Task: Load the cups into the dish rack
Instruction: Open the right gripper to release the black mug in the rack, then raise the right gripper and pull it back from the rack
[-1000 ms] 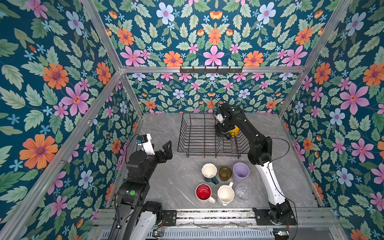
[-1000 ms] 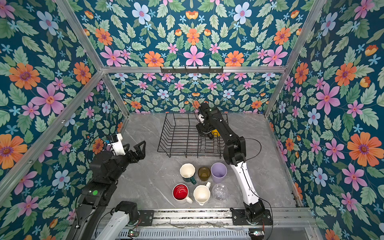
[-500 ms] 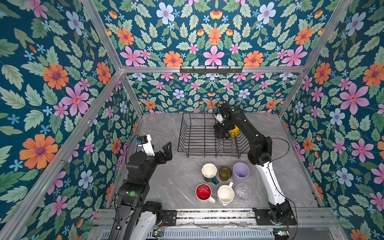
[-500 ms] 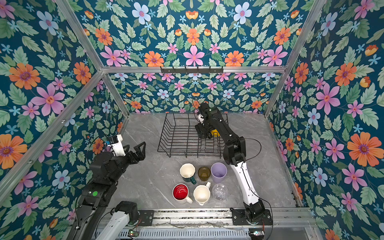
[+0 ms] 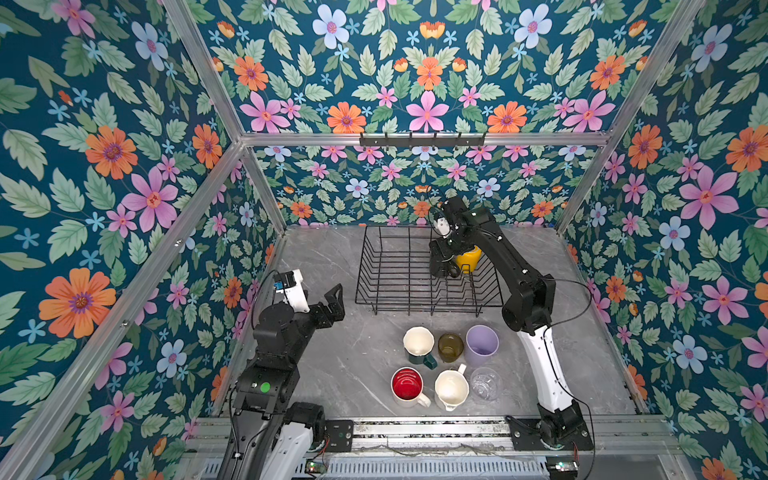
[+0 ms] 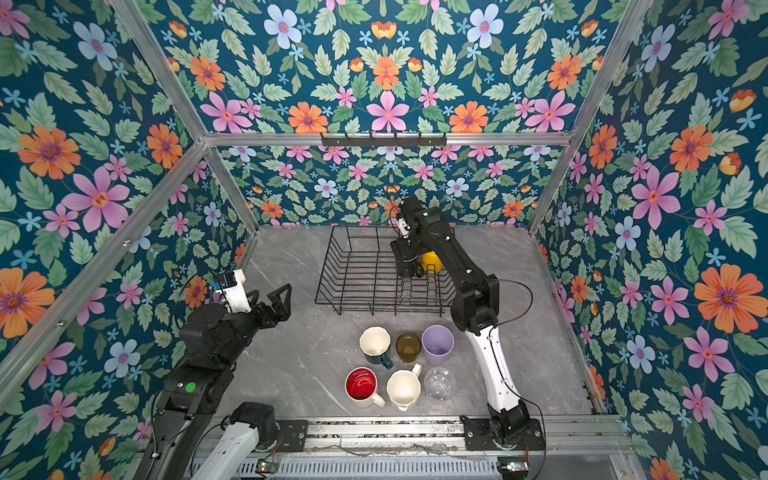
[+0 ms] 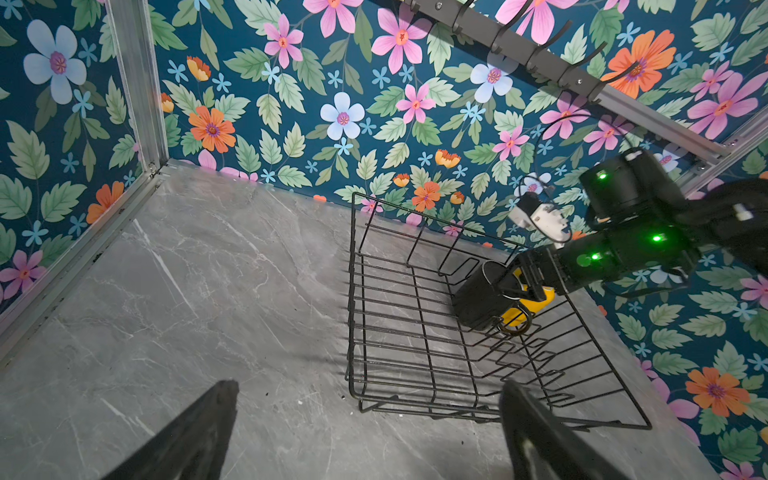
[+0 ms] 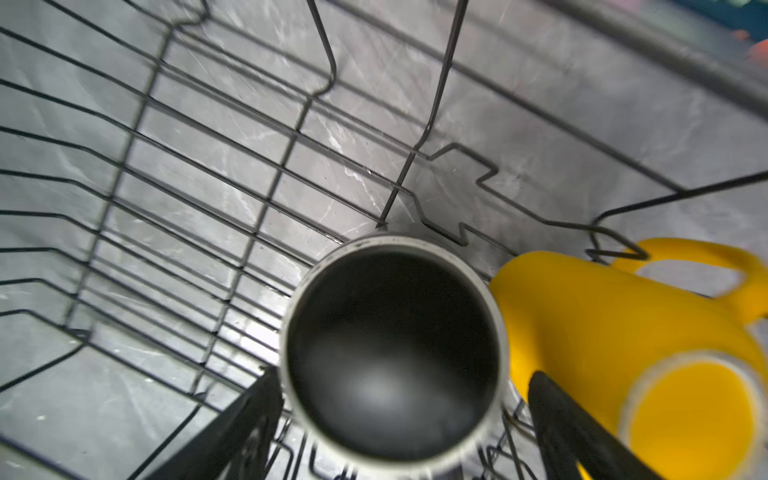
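The black wire dish rack (image 5: 395,286) stands at the back of the table, and both top views show it. Inside it a black mug (image 8: 392,349) stands upright beside a tipped yellow mug (image 8: 602,324). My right gripper (image 8: 405,382) hangs over the black mug, open, one finger on each side of its rim and a gap at the yellow mug's side. Six more cups stand near the front: a white mug with a dark green outside (image 5: 419,343), an olive glass (image 5: 451,347), a lilac tumbler (image 5: 482,345), a red-inside white mug (image 5: 407,384), a white mug (image 5: 451,388) and a clear glass (image 5: 484,384). My left gripper (image 5: 332,303) is open and empty, left of the rack.
A narrow black bar with hooks (image 5: 422,139) is fixed on the back wall above the rack. Flowered walls close in the grey marble table (image 5: 332,374) on three sides. An aluminium rail (image 5: 415,428) runs along the front edge.
My right gripper's jaws have spread wider round the black mug in the rack, and the wrist has shifted slightly. The left arm has not moved.
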